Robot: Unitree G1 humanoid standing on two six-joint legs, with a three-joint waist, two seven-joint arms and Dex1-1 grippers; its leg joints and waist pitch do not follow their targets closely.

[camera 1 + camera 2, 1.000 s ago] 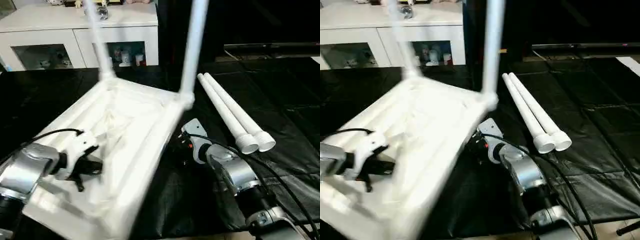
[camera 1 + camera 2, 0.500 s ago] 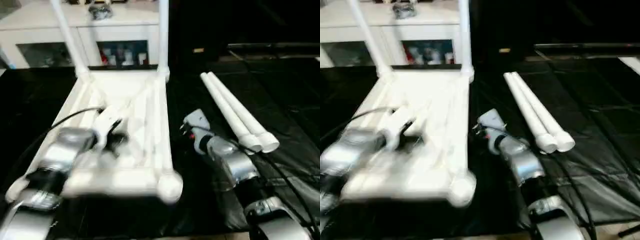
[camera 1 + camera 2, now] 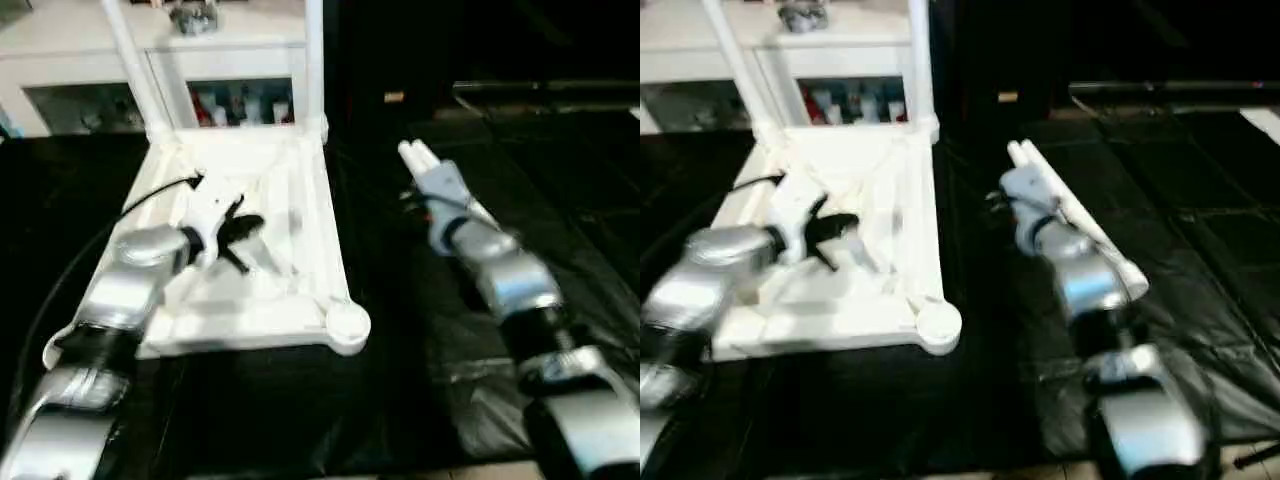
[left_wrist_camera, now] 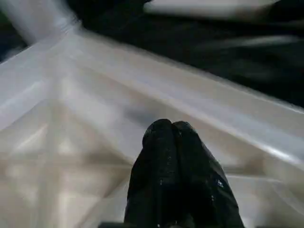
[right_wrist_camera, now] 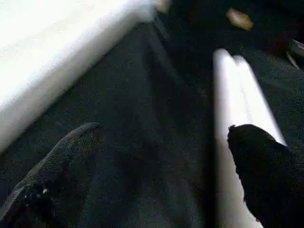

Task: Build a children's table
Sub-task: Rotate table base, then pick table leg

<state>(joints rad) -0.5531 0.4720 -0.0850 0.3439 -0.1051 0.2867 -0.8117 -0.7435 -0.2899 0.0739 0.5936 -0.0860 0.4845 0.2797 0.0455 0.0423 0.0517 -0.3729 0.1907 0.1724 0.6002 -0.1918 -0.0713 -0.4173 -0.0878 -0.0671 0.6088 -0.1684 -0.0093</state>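
Black sheeting covers the floor, white glass-door cabinet [image 3: 150, 60] behind. All-white plastic children's table top [image 3: 250, 290] lies upside down on the sheeting, ribbed underside up, two tapered legs [image 3: 313, 60] already standing in the far corner sockets; near round corner socket [image 3: 347, 325] is empty. Two loose white tube legs [image 5: 237, 95] lie side by side right of the top, long axes running away from the robot and angled toward its left. Right hand [image 5: 156, 156] is spread wide, holding nothing, just short of their far ends, one fingertip [image 5: 259, 152] over the nearer tube. So right arm is the near one. Left hand [image 3: 235, 228] is pinched shut, empty, over the ribs.
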